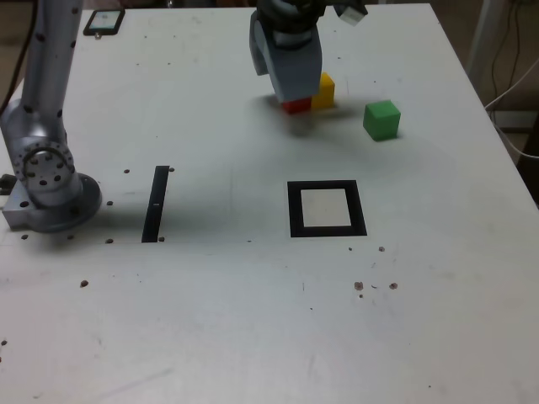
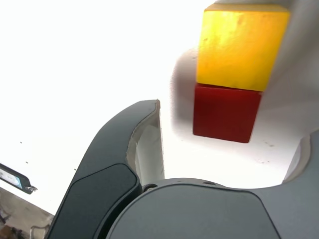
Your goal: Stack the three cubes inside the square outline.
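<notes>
Seen from the exterior view: a white table (image 1: 253, 328), scuffed with small dark specks. Near the far edge, a grey Unitree Z1 arm (image 1: 42, 126) based at the exterior view's left, reaching across to hang its gripper (image 1: 294, 94) low over two cubes. Directly under the gripper, a red cube (image 1: 296, 105), mostly hidden by the grey housing. Touching it on the exterior view's right, a yellow cube (image 1: 325, 91). Well apart from that pair, further to the exterior view's right, a green cube (image 1: 381, 119) standing alone.

Nearer the camera, the square outline (image 1: 293, 210), a thick black frame with a pale cream centre, holding nothing; all three cubes outside it, on the far side. To the exterior view's left of the frame, a thin black strip (image 1: 156, 204) lying flat. In the far corner at the exterior view's left, a small dark phone-like device (image 1: 104, 22).

From the wrist view: gripper (image 2: 227, 149) spread wide, one dark finger (image 2: 124, 149) on one side and the edge of the other finger (image 2: 306, 154) on the opposite side. Between them, the red cube (image 2: 225, 112) sitting in the gap, with clear space at each side, touched by neither finger. Flush against its far face, the yellow cube (image 2: 240, 45). Table surface washed out to bright white here.
</notes>
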